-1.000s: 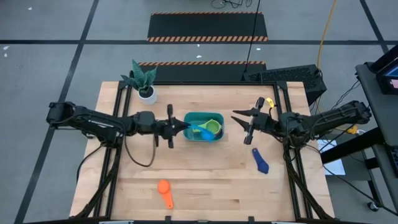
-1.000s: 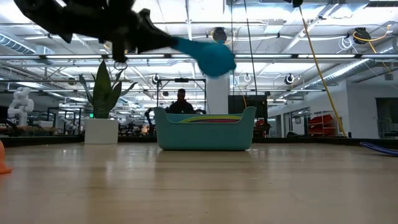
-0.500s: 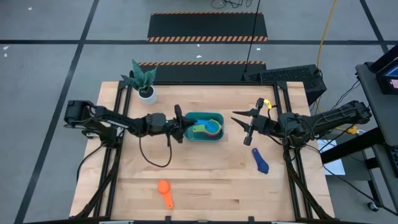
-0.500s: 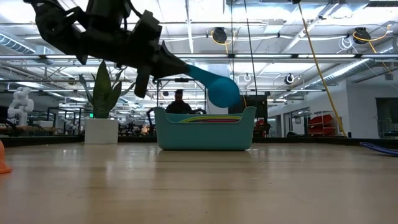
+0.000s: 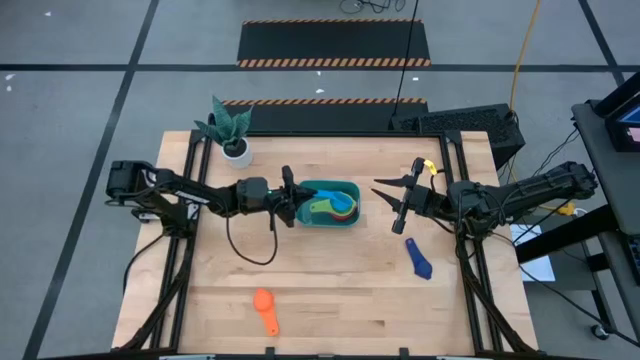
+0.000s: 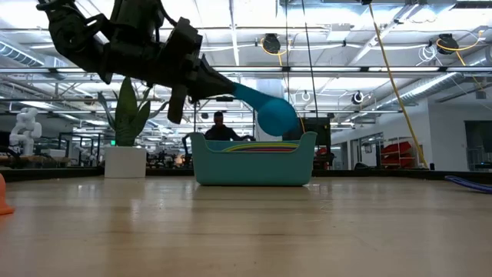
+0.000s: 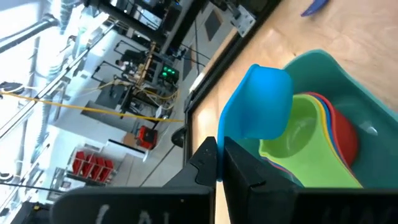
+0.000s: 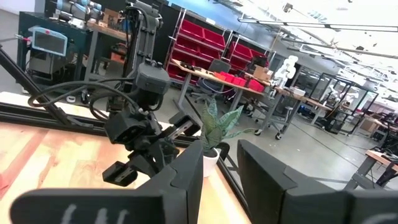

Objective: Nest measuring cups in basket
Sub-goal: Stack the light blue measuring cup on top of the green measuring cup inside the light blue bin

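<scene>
Light-blue plastic is what the left hand has pinched: its fingers are clamped together on the flat handle of the light-blue cup, whose bowl hangs just over the basket, above the cups already stacked inside. From the left wrist view the stack shows green on top with yellow and red rims under it, sitting toward one end of the basket. The blue bowl is not yet seated in the green one.

These cups look thin, stiff and very light, so I judge that a grip on the handle alone is enough to carry one, but the smooth plastic could pivot between the fingers if the bowl catches a rim. The handle is the sensible place to hold; the rounded bowl would offer little for two narrow fingers. The basket also looks light and may slide on the tabletop if pushed sideways.

The right hand waits above the tabletop to the right of the basket, its fingers apart and holding nothing. Two cups lie loose: a dark-blue cup near the right hand, and an orange cup toward the front edge, well apart from the basket.
</scene>
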Robot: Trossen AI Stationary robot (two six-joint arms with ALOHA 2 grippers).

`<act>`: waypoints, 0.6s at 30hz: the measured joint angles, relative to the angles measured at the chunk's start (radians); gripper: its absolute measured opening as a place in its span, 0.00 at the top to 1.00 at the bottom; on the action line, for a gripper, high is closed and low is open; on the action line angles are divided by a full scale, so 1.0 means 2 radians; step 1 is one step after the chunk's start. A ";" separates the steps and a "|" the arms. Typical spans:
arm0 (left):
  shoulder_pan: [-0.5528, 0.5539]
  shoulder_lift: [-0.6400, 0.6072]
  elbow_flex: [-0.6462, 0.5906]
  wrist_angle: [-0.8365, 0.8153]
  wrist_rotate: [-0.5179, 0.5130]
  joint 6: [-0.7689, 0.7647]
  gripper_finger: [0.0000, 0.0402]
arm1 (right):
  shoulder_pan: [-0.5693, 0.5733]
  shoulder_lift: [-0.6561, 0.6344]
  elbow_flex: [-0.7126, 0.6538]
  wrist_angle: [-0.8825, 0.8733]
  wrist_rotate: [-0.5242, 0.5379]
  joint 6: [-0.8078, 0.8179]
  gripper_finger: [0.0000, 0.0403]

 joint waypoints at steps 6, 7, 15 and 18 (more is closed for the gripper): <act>0.001 0.016 0.008 0.019 0.003 0.001 0.95 | 0.000 0.000 0.000 0.000 0.000 0.000 0.77; 0.001 0.022 0.013 0.021 0.003 0.001 0.95 | 0.000 0.000 0.000 0.000 0.000 0.000 0.77; 0.000 0.069 0.041 0.013 -0.011 0.028 0.96 | 0.000 0.000 0.000 0.000 0.000 0.000 0.77; 0.000 0.068 0.041 0.015 -0.026 0.029 0.92 | 0.000 0.000 0.000 0.000 0.000 0.000 0.77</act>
